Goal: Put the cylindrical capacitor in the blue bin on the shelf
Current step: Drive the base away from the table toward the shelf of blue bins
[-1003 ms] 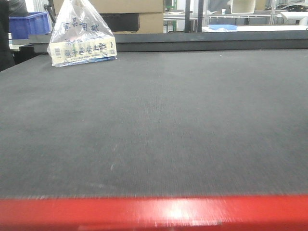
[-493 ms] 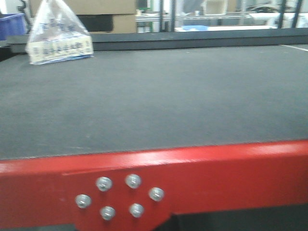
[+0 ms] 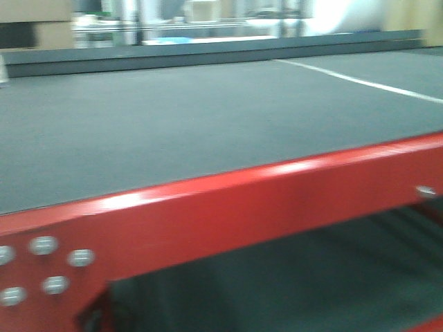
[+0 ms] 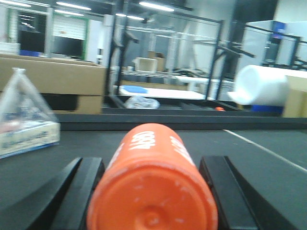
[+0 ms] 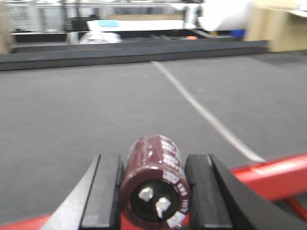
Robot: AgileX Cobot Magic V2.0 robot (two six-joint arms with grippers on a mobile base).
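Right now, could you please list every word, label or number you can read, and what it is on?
Nothing reads clearly.
Orange cylinder in the left gripper: white print, too blurred to read.
Brown capacitor in the right gripper: white print, too blurred.
Clear bag: blue print, too blurred.

Your left gripper (image 4: 151,160) shows two matte black, flat-faced fingers (image 4: 81,191). Your right gripper (image 5: 153,155) has matching black fingers (image 5: 103,191), wedge-shaped outside.

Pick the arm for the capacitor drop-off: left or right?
Right, likely: the right gripper grips the maroon capacitor, terminals showing. The left gripper holds an orange cylinder.
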